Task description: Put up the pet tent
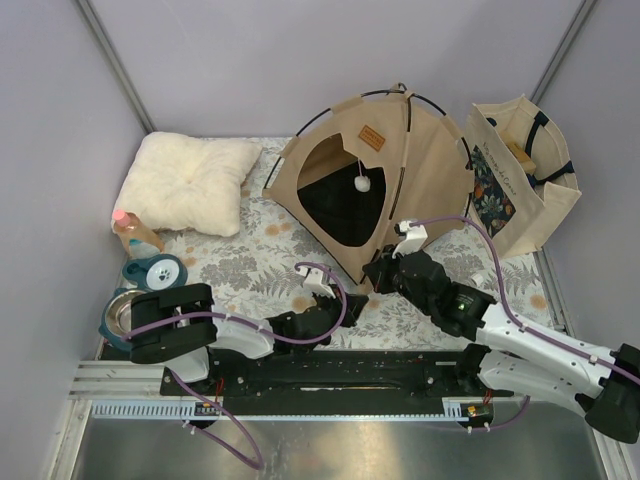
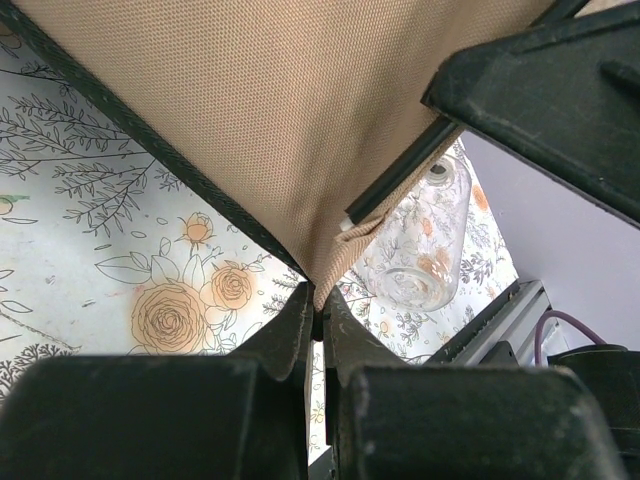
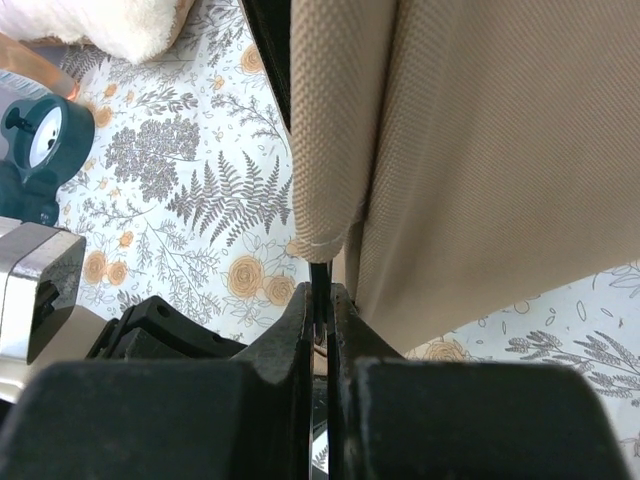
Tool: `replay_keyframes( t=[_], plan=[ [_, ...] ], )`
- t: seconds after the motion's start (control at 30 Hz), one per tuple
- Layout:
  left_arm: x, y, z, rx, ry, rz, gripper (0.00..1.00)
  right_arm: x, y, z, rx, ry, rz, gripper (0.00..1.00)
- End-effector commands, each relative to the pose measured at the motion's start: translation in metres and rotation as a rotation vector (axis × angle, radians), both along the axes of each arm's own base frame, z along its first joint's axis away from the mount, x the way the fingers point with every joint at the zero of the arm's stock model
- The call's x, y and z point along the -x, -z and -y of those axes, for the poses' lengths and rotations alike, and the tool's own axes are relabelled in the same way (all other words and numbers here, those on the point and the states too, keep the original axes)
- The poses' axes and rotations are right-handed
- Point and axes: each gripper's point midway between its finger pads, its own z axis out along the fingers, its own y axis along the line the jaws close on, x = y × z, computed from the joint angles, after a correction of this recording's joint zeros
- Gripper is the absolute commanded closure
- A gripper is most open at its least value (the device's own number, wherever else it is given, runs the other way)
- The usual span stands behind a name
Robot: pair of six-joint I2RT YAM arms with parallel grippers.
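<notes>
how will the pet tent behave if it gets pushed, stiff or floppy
Probably light and easily slid: the pet tent is thin canvas on thin black poles. Likely springy, not rigid: bowed poles hold its shape.

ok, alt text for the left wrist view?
The left gripper is shut on the bottom corner tip of the tan pet tent, whose canvas fills the upper frame. A floral table cover shows at left, and a clear bottle sits behind the corner at right.
</notes>
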Motion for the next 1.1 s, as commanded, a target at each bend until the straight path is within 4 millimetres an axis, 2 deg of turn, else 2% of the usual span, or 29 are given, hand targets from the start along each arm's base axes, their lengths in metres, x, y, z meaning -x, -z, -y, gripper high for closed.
replay_keyframes(
  t=[0.0, 0.3, 1.07],
  plan=[
    [0.044, 0.081, -0.034, -0.305, 0.139, -0.096, 1.0, -0.035, -0.096, 0.03, -0.225, 0.244, 0.235, 1.0],
    [0.044, 0.077, -0.034, -0.302, 0.14, -0.092, 1.0, -0.03, -0.078, 0.033, -0.191, 0.229, 0.208, 1.0],
    [0.032, 0.053, -0.029, -0.341, 0.115, 0.005, 1.0, -0.011, -0.037, 0.003, -0.198, 0.046, 0.125, 1.0]
  ],
)
